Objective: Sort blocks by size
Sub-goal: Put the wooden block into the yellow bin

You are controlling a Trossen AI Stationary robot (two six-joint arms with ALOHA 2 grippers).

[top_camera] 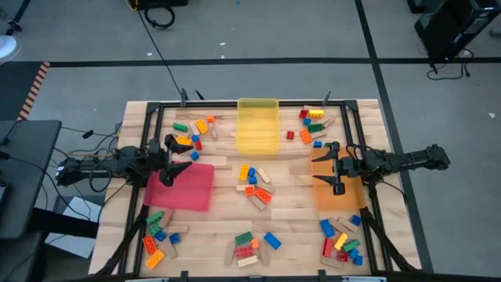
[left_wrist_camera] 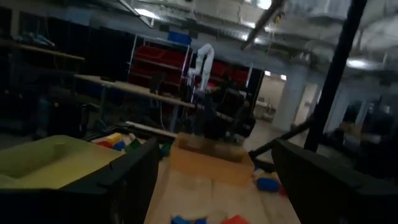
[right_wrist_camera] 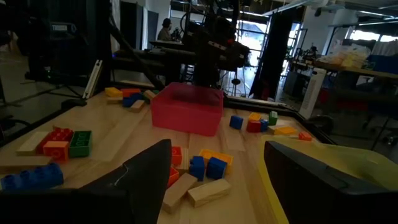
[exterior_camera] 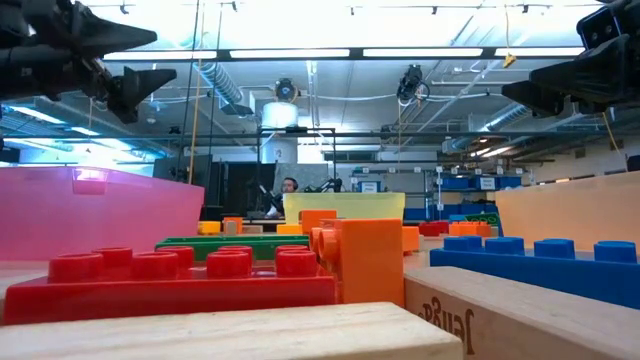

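Observation:
Studded bricks and tan wooden blocks lie in loose clusters on the wooden table: far left (top_camera: 192, 130), far right (top_camera: 311, 124), centre (top_camera: 254, 185), near left (top_camera: 160, 235), near middle (top_camera: 250, 246) and near right (top_camera: 343, 238). My left gripper (top_camera: 183, 159) is open and empty, in the air over the far left edge of the red tray (top_camera: 188, 188). My right gripper (top_camera: 321, 167) is open and empty, in the air over the left edge of the orange tray (top_camera: 344, 192). The two grippers face each other. The centre cluster also shows in the right wrist view (right_wrist_camera: 202, 165).
A yellow tray (top_camera: 257, 125) stands at the far middle. A black frame (top_camera: 250, 103) runs along the table's far and side edges. In the low view, a red brick (exterior_camera: 190, 280), an orange brick (exterior_camera: 365, 255) and wooden blocks (exterior_camera: 520, 310) lie close to the camera.

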